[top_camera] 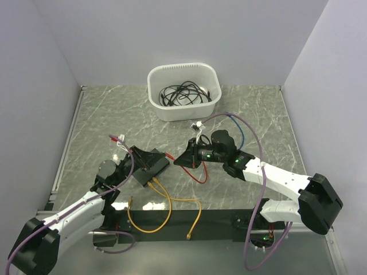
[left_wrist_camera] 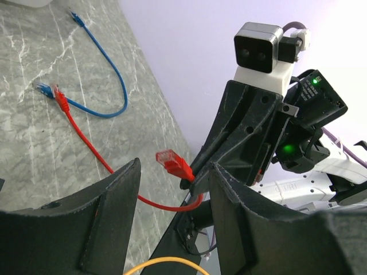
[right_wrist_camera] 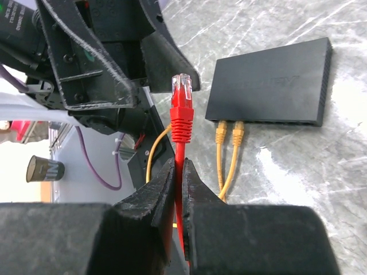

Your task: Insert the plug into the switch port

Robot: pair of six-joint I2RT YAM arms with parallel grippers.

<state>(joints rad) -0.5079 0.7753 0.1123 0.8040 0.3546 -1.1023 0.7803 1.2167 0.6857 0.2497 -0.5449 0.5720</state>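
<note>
Near the front left of the tabletop [top_camera: 258, 114], the black network switch [top_camera: 150, 165] lies flat. Two yellow patch cables [right_wrist_camera: 228, 134] are plugged into the switch port row [right_wrist_camera: 275, 121] along one long edge. The right gripper [right_wrist_camera: 179, 172] is clamped on the red patch cable [right_wrist_camera: 179, 153] just behind the red plug [right_wrist_camera: 182, 97]. The plug stands clear of the fingers, apart from the switch and in no socket. The left gripper [left_wrist_camera: 175, 171] hovers well above the tabletop, its fingers apart with nothing gripped between them in its own wrist view. Farther back, a white tub [top_camera: 183, 67] holds black cables [top_camera: 183, 94], and a blue cable [left_wrist_camera: 114, 80] lies loose on the marble.
</note>
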